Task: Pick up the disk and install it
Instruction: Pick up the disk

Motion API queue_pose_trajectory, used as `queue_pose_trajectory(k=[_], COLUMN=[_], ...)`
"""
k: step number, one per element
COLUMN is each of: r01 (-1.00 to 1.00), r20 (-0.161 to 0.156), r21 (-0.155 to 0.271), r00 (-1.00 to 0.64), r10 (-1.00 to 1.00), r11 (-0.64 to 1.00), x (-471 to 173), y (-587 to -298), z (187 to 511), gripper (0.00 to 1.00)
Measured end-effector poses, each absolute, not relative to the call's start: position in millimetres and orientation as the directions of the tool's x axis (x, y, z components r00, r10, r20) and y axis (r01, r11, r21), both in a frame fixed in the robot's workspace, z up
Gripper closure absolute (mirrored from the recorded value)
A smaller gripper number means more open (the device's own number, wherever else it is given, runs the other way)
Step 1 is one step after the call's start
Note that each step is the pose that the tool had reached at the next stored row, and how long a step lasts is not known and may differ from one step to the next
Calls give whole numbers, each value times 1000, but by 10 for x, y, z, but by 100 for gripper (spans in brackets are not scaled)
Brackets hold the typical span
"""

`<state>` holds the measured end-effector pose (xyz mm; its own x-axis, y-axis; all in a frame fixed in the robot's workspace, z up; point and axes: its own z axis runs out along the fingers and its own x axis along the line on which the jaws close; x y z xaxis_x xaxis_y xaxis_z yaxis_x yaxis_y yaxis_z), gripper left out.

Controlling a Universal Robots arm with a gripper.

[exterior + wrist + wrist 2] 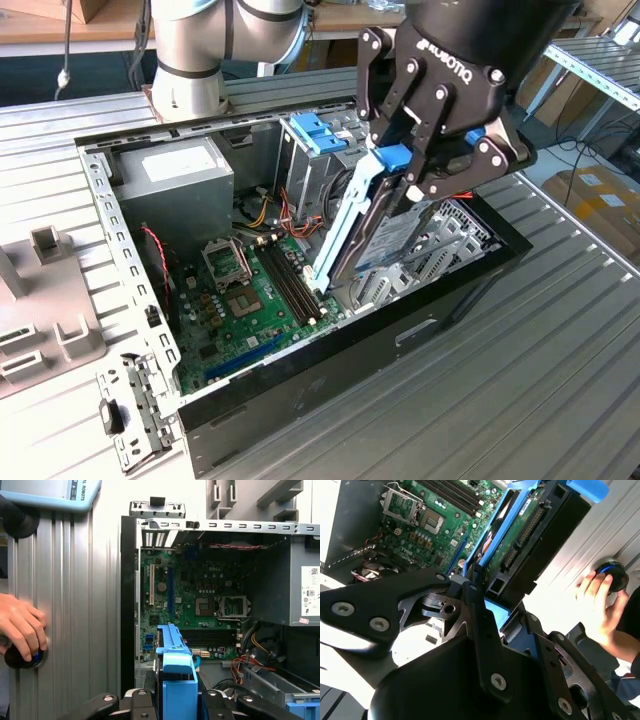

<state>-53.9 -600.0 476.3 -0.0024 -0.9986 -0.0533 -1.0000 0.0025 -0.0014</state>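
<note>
My black two-finger gripper is clamped on the blue plastic end piece of the flat dark grey metal disk. I hold the disk steeply tilted over the open black desktop computer case.

The exterior view gives the whole layout. The disk's lower end dips inside the case beside the green motherboard, and whether it touches anything there I cannot tell. The grey power-supply box sits in the far corner, and the case rests on a ribbed aluminium table.

The second wrist view shows the disk's green circuit-board underside and connector row, with my fingers pressed to its end.

The first wrist view looks along the disk's blue edge toward the motherboard. Both wrist views show a person's hand resting on a round black knob on the table beside the case.
</note>
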Motion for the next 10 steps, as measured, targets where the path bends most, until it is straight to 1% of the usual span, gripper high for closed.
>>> queue_pose_trajectory(k=[10], r01=[-1000], r20=[-53], r21=[-1], r00=[-2], r10=[-999], r11=[3], x=[-330], y=[-6124], z=[4754], gripper=[63])
